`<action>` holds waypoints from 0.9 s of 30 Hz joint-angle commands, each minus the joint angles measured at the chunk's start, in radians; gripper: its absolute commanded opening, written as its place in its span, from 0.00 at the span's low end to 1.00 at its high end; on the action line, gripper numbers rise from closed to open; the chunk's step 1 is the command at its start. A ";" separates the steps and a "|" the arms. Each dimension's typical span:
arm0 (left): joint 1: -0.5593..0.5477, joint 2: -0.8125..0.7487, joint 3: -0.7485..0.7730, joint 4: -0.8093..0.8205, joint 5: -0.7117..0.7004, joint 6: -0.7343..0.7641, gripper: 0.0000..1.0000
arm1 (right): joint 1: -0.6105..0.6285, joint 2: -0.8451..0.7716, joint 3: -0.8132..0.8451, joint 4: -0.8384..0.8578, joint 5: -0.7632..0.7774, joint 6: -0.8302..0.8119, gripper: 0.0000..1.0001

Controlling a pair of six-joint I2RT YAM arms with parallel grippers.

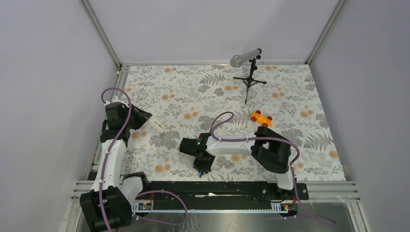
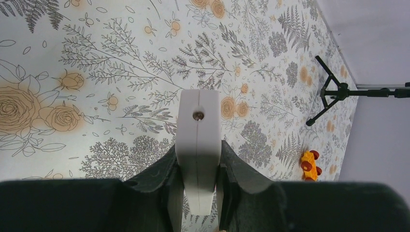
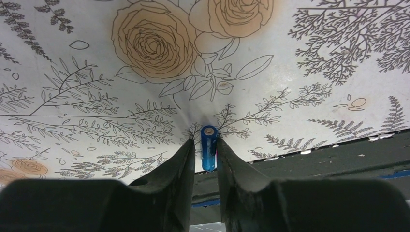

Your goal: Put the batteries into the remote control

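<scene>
My left gripper (image 1: 141, 118) is shut on the white remote control (image 1: 154, 123) and holds it above the left side of the floral mat, its free end pointing right. In the left wrist view the remote (image 2: 197, 126) stands out between the fingers (image 2: 241, 166), showing its narrow edge with a seam and a small screw. My right gripper (image 1: 202, 166) is low over the mat's near edge, open around a blue battery (image 3: 208, 145). The battery also shows as a blue speck in the top view (image 1: 200, 174). A second battery is not in view.
An orange toy car (image 1: 261, 117) with red wheels lies right of centre; it also shows in the left wrist view (image 2: 309, 165). A black tripod stand (image 1: 249, 79) holding a grey tube stands at the back. A black rail (image 3: 314, 154) runs along the near edge.
</scene>
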 commanded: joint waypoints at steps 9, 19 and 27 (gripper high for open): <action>0.005 -0.039 -0.016 0.072 0.026 -0.019 0.00 | 0.012 0.071 0.001 -0.075 -0.017 0.009 0.20; -0.005 -0.025 -0.050 0.191 0.158 -0.054 0.00 | 0.012 -0.027 0.195 -0.235 0.358 -0.105 0.09; -0.175 -0.052 -0.076 0.280 0.232 -0.035 0.00 | -0.011 -0.255 0.079 -0.249 0.652 -0.258 0.10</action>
